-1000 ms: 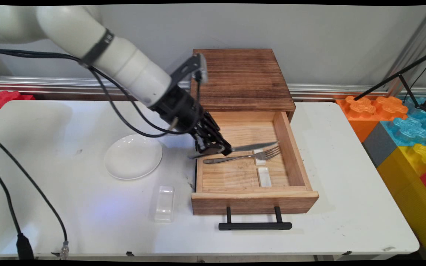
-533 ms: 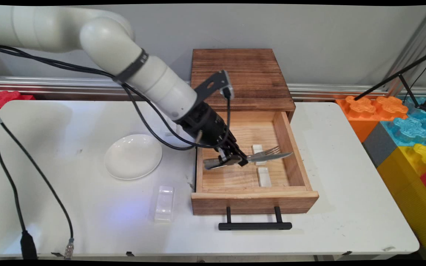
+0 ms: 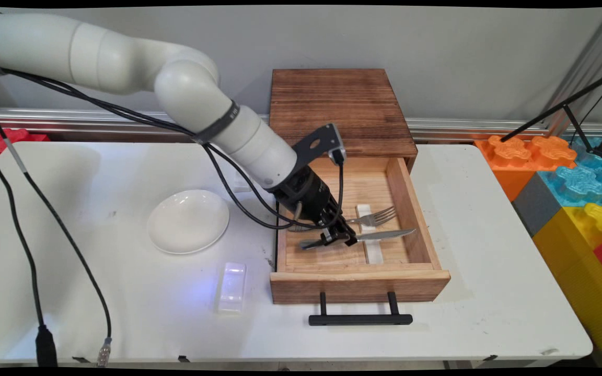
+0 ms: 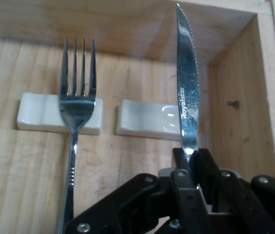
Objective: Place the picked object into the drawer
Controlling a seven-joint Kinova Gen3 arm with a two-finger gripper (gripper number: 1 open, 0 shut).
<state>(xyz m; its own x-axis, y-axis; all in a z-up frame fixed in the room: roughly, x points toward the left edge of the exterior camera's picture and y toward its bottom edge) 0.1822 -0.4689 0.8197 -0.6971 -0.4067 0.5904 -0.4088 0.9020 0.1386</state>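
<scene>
My gripper [image 3: 340,237] is shut on a steel table knife [image 3: 384,235] and holds it level inside the open wooden drawer [image 3: 356,284], blade pointing right. In the hand view the knife [image 4: 187,92] runs up from my gripper [image 4: 191,161] and passes over the right of two white cutlery rests [image 4: 149,119]. A fork [image 4: 76,112] lies with its neck on the left rest [image 4: 35,117]. In the main view the fork [image 3: 377,216] lies just behind the knife, and the near rest [image 3: 374,253] sits under the blade.
The drawer belongs to a dark wooden cabinet [image 3: 340,109] at the table's back. A white plate [image 3: 187,221] lies left of the drawer, with a clear plastic box [image 3: 232,286] nearer the front. Black cables hang at the left. Coloured foam blocks [image 3: 567,177] stand at the right.
My gripper has carried the knife to the right and towards the drawer's front, from above the fork down to over the near rest. The fork has not moved.
</scene>
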